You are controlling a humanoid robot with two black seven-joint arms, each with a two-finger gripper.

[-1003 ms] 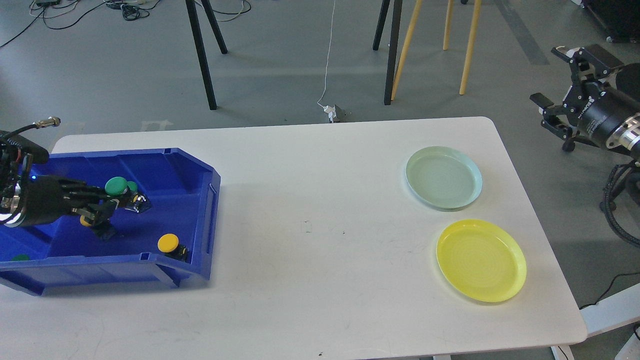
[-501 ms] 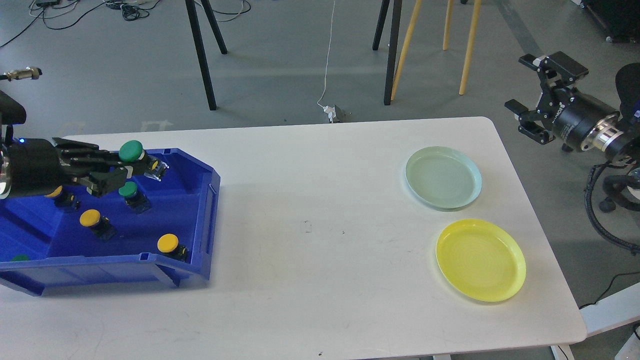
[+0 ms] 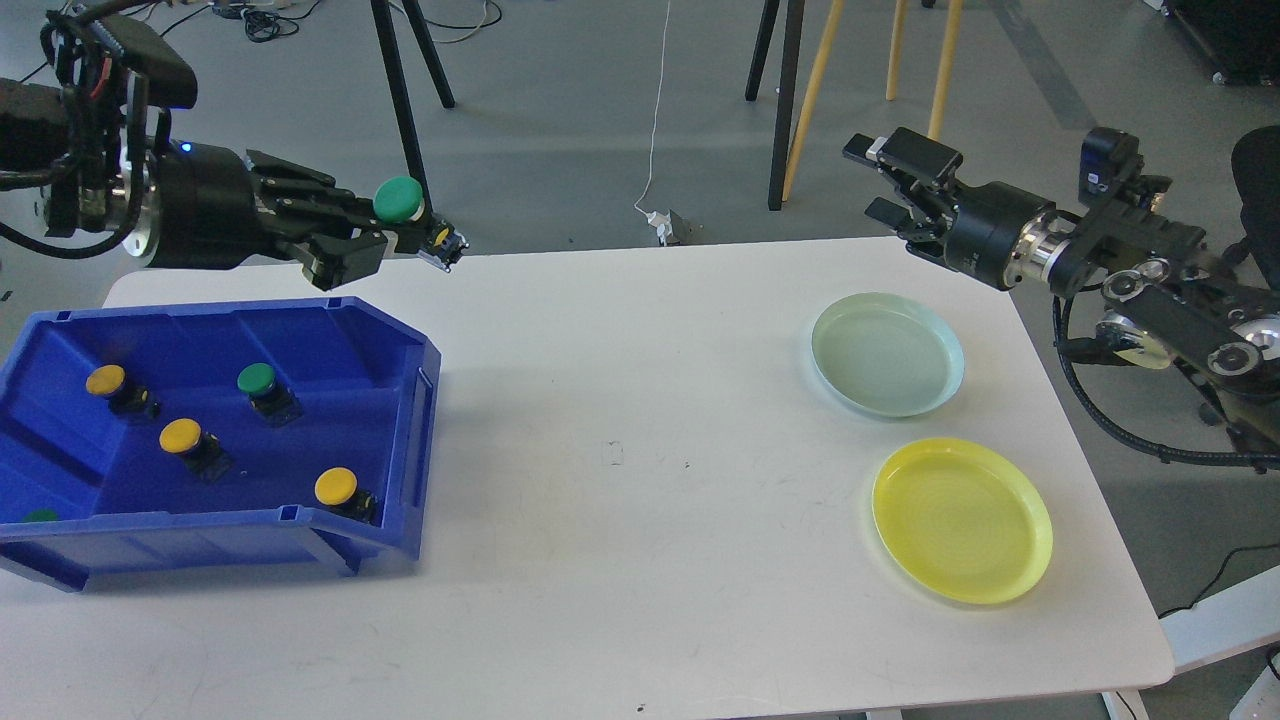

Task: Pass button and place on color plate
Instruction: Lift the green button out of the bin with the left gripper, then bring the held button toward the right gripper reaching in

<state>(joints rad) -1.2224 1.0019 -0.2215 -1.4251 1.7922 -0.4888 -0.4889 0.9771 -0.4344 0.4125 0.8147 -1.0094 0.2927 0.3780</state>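
My left gripper (image 3: 385, 238) is shut on a green button (image 3: 400, 200) and holds it high above the table's far left edge, beyond the blue bin (image 3: 410, 400). My right gripper (image 3: 890, 180) is open and empty, above the table's far right edge, behind the pale green plate (image 3: 887, 355). The yellow plate (image 3: 962, 520) lies in front of the green one. In the bin lie a green button (image 3: 258, 380) and three yellow buttons (image 3: 336, 486), (image 3: 180, 436), (image 3: 105, 380). Another green button (image 3: 40, 516) peeks over the bin's front wall.
The white table (image 3: 640, 520) bears the bin at the left and the plates at the right. Chair and stand legs (image 3: 790, 100) and cables stand on the floor behind the table.
My left gripper has lifted the green button out of the bin, up and to the right. My right gripper has moved left toward the table's far edge.
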